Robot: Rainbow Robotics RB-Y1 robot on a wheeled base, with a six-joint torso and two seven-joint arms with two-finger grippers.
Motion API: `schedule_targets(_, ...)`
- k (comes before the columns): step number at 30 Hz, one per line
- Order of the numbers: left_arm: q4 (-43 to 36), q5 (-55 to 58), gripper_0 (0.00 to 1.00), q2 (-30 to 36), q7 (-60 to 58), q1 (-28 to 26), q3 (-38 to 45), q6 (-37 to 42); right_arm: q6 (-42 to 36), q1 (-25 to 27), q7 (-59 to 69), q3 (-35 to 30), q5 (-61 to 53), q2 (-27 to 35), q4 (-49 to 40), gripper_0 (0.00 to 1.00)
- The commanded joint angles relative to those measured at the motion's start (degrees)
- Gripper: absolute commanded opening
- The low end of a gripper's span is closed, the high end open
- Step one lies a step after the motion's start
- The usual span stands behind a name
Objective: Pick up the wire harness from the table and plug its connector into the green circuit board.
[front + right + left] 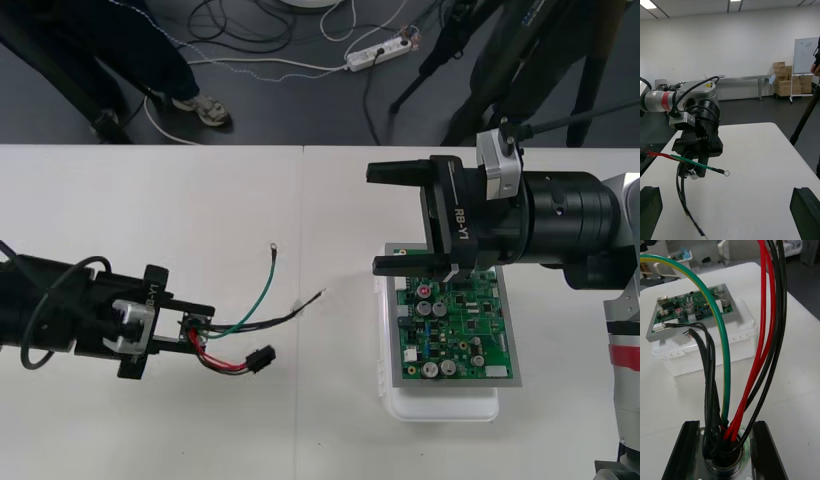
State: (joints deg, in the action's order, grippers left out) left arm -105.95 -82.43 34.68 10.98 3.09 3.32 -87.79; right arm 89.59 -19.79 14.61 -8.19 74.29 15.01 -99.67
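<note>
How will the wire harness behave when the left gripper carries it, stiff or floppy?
Likely floppy: the harness fans out in loose curves from the left gripper, shut on its socket. Its plug sits at the free end of thin wires, so it may swing. Probably light.

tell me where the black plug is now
Front view: the black plug is at the table's left half, just past the left end effector, apart from the green board.
</note>
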Motion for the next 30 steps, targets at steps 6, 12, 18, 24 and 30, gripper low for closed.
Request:
schedule_targets(6,-2.1,1.8,0.0,-4.4,-5.4,-1.8,-1.7,-2.2,0.4,-1.4,1.1,0.2,-0.3,1.8,-0.5,1.0)
schedule_targets(12,-2.1,4.0,0.0,-4.7,-10.5,-2.3,-4.3,-2.2,0.4,-1.4,0.9,0.2,-0.4,1.8,-0.5,1.0)
schedule_targets(18,-2.1,6.9,0.0,-5.8,-15.7,-4.6,-6.6,-2.2,0.4,-1.3,1.1,0.1,-0.8,1.8,-0.5,1.0)
schedule_targets(24,-2.1,11.2,0.0,-5.8,-22.2,-6.2,-9.6,-2.2,0.4,-1.3,1.3,-0.1,-0.7,1.8,-0.5,1.0)
schedule_targets(30,-2.1,15.2,0.0,-6.2,-26.1,-7.8,-12.3,-2.2,0.4,-1.4,1.6,-0.2,-0.9,1.8,-0.5,1.0)
